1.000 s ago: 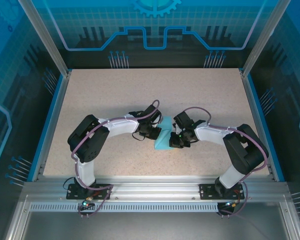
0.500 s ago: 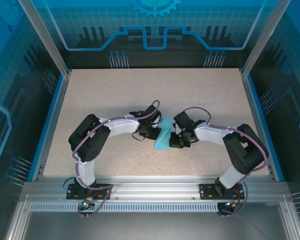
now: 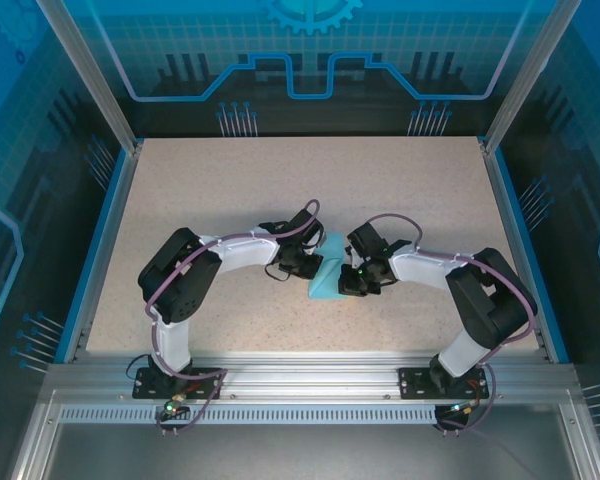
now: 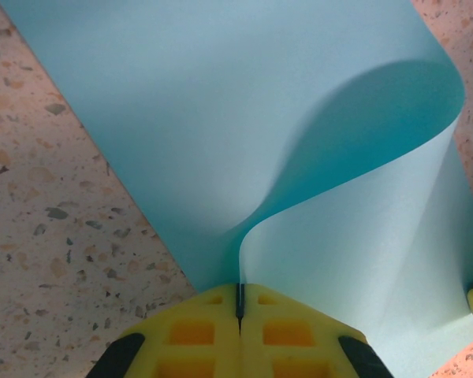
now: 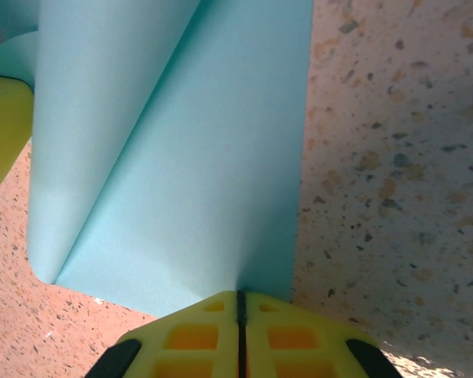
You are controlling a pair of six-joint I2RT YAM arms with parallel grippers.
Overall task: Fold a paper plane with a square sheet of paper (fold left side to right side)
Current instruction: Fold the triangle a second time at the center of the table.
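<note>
Light-blue square sheet of paper [image 3: 326, 272] sits mid-worktop [image 3: 230, 190], between the two wrists, partly lifted off the surface. Left fingers [image 3: 306, 262] at its left side, right fingers [image 3: 353, 280] at its right, both down low at the paper

Left wrist cam: left fingers [image 4: 251, 303] clenched, yellow pads meeting at a thin seam with the sheet's [image 4: 221, 118] edge pinched in it. Paper curls up from the pinch in an S-bend, far part lies flat on the speckled worktop [image 4: 39, 197]

Right wrist cam: right fingers [image 5: 251, 309] clamped tight on the near edge of the sheet [image 5: 181, 197]. One flap stands up and leans left, bend at the lower left is soft and rounded. Other arm's yellow finger sits at the left frame edge, just beside the paper
</note>
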